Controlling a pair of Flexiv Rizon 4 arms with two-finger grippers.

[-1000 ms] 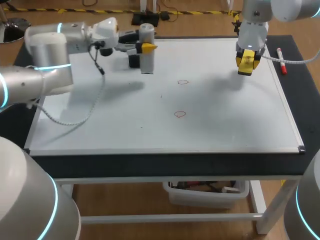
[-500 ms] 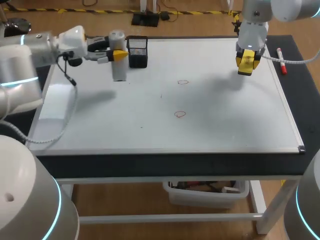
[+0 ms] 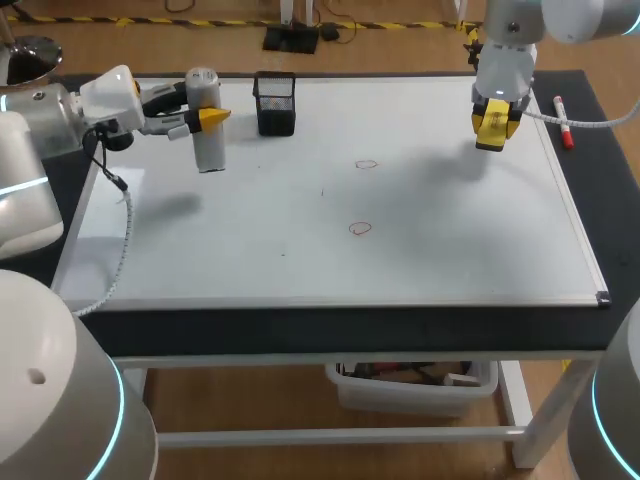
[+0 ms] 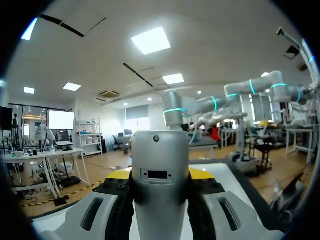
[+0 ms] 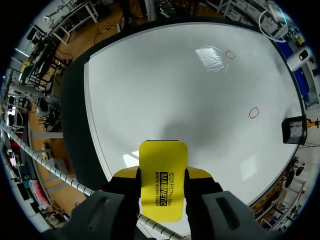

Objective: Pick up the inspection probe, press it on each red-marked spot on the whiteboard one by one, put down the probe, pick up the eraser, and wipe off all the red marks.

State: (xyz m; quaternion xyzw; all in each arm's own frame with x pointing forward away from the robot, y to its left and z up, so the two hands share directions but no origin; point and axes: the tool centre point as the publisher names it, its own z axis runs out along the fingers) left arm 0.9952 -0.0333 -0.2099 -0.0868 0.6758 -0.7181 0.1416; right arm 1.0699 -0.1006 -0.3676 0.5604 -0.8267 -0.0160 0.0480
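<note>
The left arm's fingers (image 3: pixel 214 116) clasp the grey inspection probe (image 3: pixel 207 145) upright over the whiteboard's (image 3: pixel 300 260) far left corner (near a black mesh holder (image 3: pixel 275 105)), while the right arm's fingers (image 5: pixel 123 173) grip the yellow eraser (image 5: pixel 162 185) over its far right side.

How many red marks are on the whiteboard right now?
2. The far red mark lies right of the black mesh holder; the near red mark lies closer to the front edge. Little of the whiteboard is covered, so hidden ones seem unlikely.
</note>
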